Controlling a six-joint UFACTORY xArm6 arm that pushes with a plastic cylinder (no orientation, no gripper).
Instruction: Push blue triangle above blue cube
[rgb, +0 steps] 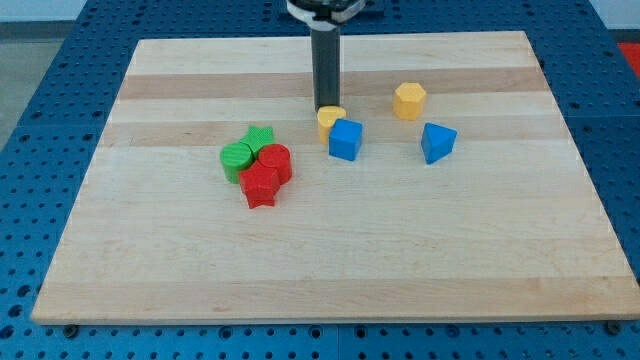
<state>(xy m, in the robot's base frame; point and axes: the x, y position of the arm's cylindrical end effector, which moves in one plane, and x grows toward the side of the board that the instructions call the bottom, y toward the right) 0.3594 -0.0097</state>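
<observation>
In the camera view, you are looking down at a pale wooden counter (330, 260) resting on a blue perforated surface (40, 90). Your arm enters from the counter's far edge, near its middle, as a straight dark rod (326, 65) standing upright. The tool is only this rod, with nothing to open, close or hold; my tip (327, 107) rests at the far side of a small yellow block (330, 119), touching it or nearly so, too close to tell.

That yellow block, its shape unclear, sits just behind the blue cube (346, 139), and the two appear to touch. The blue cube lies a little past the counter's centre, toward the far edge. The blue triangle (437, 142) lies toward the counter's right edge from the cube, well apart from it and roughly level with it. A yellow hexagonal block (409, 101) sits nearer the far edge, between the two blue blocks and apart from both.

Toward the left edge from the cube, four blocks cluster tightly: a green cylinder (237, 156), a second green block (260, 137) behind it, a red cylinder (275, 160), and a red star-shaped block (260, 184) nearest the front edge.
</observation>
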